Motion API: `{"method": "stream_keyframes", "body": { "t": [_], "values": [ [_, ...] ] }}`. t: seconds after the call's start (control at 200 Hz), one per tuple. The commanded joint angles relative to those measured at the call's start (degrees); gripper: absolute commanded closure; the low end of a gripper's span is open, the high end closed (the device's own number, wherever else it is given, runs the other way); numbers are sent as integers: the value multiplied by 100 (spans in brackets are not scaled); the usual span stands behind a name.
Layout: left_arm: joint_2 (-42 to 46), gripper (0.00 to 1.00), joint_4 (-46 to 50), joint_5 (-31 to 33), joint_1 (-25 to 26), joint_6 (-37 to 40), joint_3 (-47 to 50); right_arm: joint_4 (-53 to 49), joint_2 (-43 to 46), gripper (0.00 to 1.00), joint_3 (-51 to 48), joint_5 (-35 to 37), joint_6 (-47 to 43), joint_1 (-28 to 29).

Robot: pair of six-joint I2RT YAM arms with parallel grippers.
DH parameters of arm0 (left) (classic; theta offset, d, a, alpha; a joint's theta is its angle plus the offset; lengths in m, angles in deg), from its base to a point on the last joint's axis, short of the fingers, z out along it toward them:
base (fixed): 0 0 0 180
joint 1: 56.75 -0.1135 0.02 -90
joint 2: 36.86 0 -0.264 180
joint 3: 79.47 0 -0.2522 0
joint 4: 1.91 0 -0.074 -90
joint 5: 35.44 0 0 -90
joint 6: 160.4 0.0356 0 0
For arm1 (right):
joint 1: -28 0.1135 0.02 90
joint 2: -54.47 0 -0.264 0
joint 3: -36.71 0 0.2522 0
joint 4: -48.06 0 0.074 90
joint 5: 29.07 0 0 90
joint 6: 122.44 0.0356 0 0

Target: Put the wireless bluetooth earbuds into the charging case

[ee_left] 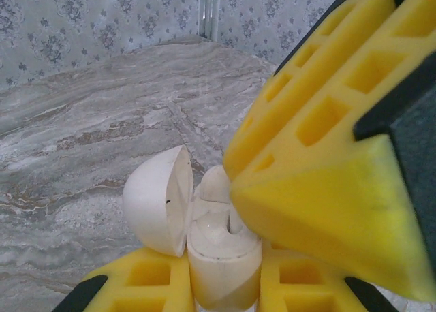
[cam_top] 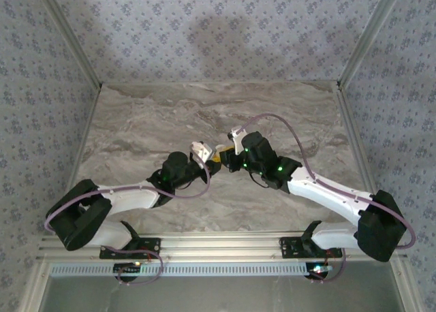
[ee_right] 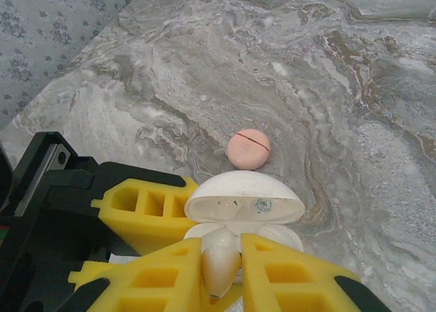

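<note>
Top external view: over the middle of the grey marbled counter (cam_top: 170, 114), the left pincer (cam_top: 206, 155) and the right pincer (cam_top: 226, 155) meet tip to tip. The task's things are too small to read there.

Left wrist view: the left pincer (ee_left: 221, 285) is clenched on the small white round clamshell charging case (ee_left: 221, 247). Its base stands along 6 to 12 o'clock and its lid is swung open toward 9. One yellow finger (ee_left: 313, 203) of the right pincer crowds in from 3 o'clock.

Right wrist view: the right pincer (ee_right: 221, 274) grasps a tiny whitish plastic earbud (ee_right: 219, 261). The earbud's long axis runs 6 to 12, with its upper end at the open mouth of the charging case (ee_right: 242, 193). Insertion looks under way, not finished, and whether the other earbud is seated cannot be told. A salmon-pink round piece (ee_right: 248, 149) lies on the counter at 12 o'clock of the case.
</note>
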Motion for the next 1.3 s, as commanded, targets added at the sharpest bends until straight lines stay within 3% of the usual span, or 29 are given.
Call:
{"method": "stream_keyframes", "body": {
  "t": [0.0,0.365,0.57,0.849,1.129,1.294],
  "values": [
    [274,90,-465,78,-18,16,-49,-111,28,79,-119,-167,119,54],
    [311,90,-377,100,-13,65,-20,121,244,65,-137,-442,72,-26],
    [300,90,-350,140,-10,74,15,359,568,57,-225,-970,46,-206],
    [265,90,-316,156,8,97,19,547,770,55,-251,-2144,105,-614],
    [297,90,-289,153,33,113,-12,562,679,60,-320,-2790,468,-1143],
    [274,90,-271,144,46,132,-51,906,453,62,-410,-3536,857,-1496]
  ]
}}
